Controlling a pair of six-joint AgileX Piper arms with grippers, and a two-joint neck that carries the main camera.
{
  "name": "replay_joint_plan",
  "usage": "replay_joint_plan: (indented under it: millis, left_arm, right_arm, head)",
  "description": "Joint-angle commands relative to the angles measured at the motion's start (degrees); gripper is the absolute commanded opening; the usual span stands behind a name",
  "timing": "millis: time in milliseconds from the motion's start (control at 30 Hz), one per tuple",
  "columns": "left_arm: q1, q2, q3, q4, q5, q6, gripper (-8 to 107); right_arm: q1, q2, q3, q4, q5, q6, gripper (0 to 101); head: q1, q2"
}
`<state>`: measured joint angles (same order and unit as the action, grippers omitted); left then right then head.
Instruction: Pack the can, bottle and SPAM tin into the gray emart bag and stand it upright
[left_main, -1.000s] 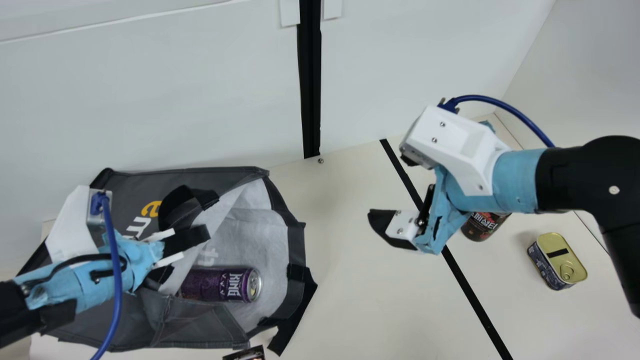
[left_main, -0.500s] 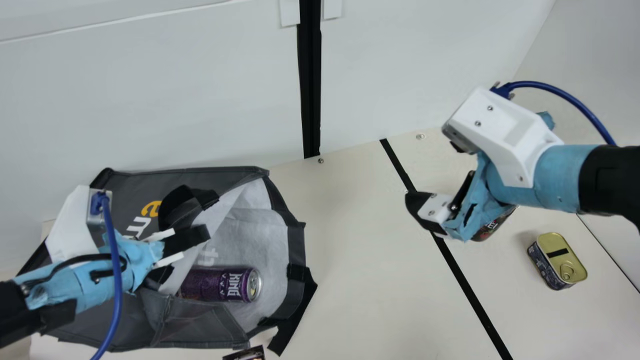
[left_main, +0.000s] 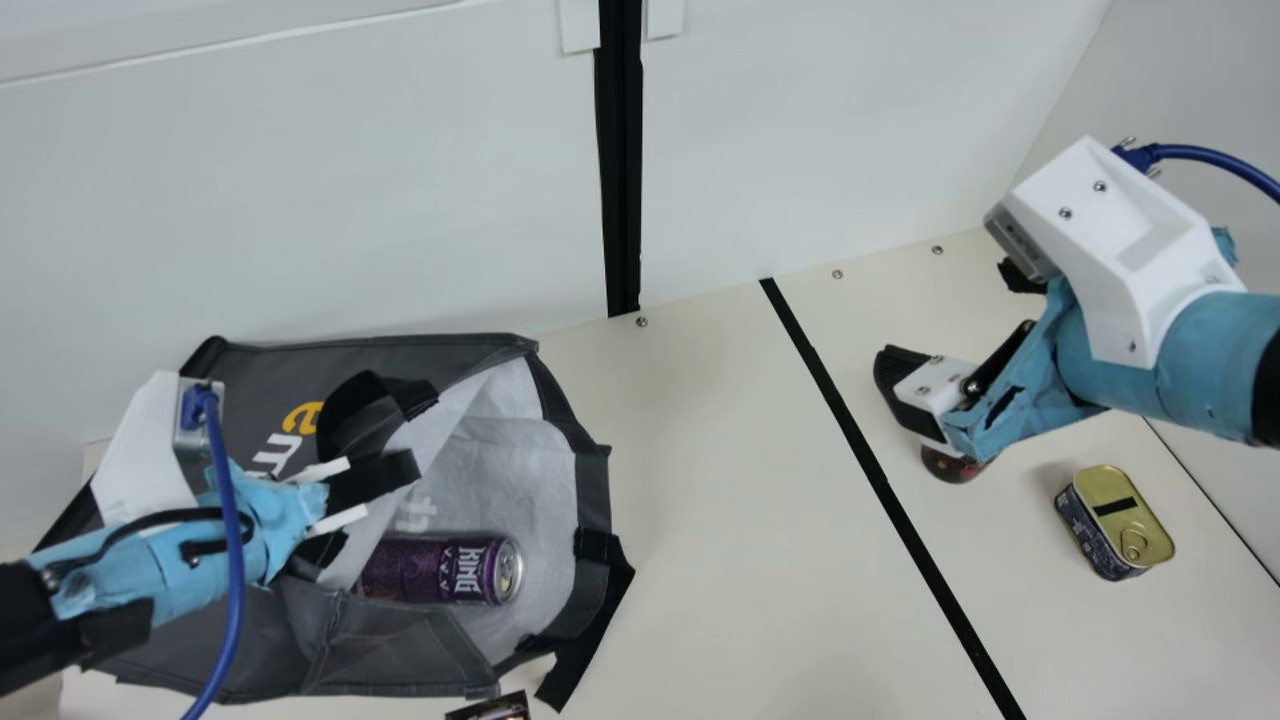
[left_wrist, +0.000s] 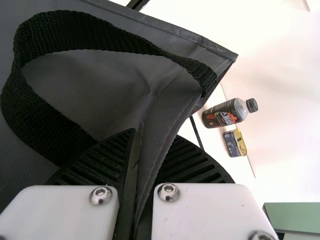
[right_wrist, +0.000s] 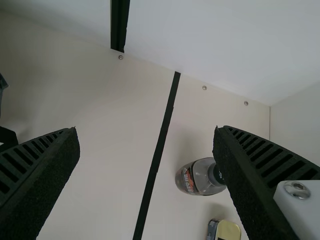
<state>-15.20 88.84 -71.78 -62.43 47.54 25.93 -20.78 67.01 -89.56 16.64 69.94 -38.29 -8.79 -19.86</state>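
While my left claw (left_main: 398, 474) pinches the bag (left_main: 400, 650) with the can (left_main: 440, 568) inside, my right claw (left_main: 915, 395) hangs spread, the bottle (left_main: 950, 467) near it, the tin (left_main: 1120, 510) farther off.

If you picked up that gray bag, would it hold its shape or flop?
Probably flop: the gray bag has creased, sagging sides. It may hang lopsided, as the left gripper pinches just one fold. The purple can lies on its side inside, so it could roll if tilted.

We lose most of the clear plastic, dark-labelled bottle (left_main: 950, 466) behind the black ribbed right gripper (left_main: 945, 325); near left, a cut-off dark printed piece (left_main: 490, 709) is perhaps packaging.
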Motion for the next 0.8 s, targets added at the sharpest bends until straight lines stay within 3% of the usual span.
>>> replay_joint_plan:
  millis: [0, 767]
  left_arm:
    - [0.0, 0.0, 0.0, 0.0, 0.0, 0.0, -8]
    - [0.0, 0.0, 0.0, 0.0, 0.0, 0.0, -8]
  right_arm:
    - [-0.2, -0.2, 0.2, -0.5, 0.0, 1.7, 95]
    - [-3.5, -5.2, 4.7, -4.9, 0.0, 16.2, 95]
  head:
    - [-1.2, -0.1]
    - [-1.2, -0.1]
